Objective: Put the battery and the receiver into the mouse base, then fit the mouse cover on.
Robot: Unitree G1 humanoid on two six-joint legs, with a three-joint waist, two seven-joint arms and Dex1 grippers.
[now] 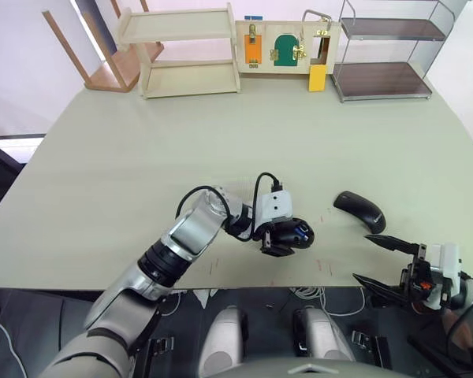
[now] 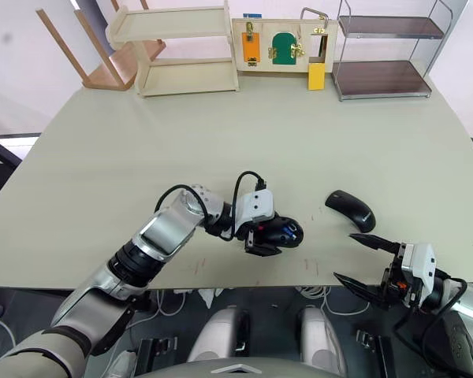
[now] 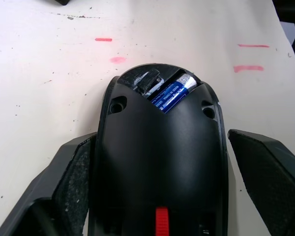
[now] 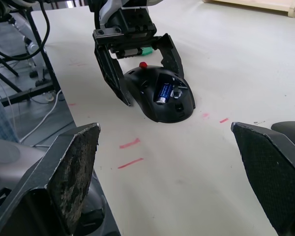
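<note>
The mouse base [image 4: 161, 96] is lying on the table [image 1: 142, 157] near the front edge, at about the 6 o'clock position of the tabletop in the head views. The battery [image 3: 171, 92] is sitting inside a recessed compartment of the base, its pale end showing toward the rounded end; a red part is visible at the opposite end. A small dark piece is showing in the recess just beside the battery; whether it is the receiver cannot be told.

The left gripper [image 4: 140, 66] is straddling the mouse base, its two black fingers [image 3: 64, 187] spread apart along either flank. In the left wrist view a narrow gap is showing on one side; contact on the other side cannot be determined.

The mouse cover [image 1: 360, 210] is resting on the table at roughly 3 o'clock from the base, well apart from it.

The right gripper [image 1: 382, 260] is hanging at the table's front edge, at about 5 o'clock from the cover, fingers wide apart and holding nothing.
</note>
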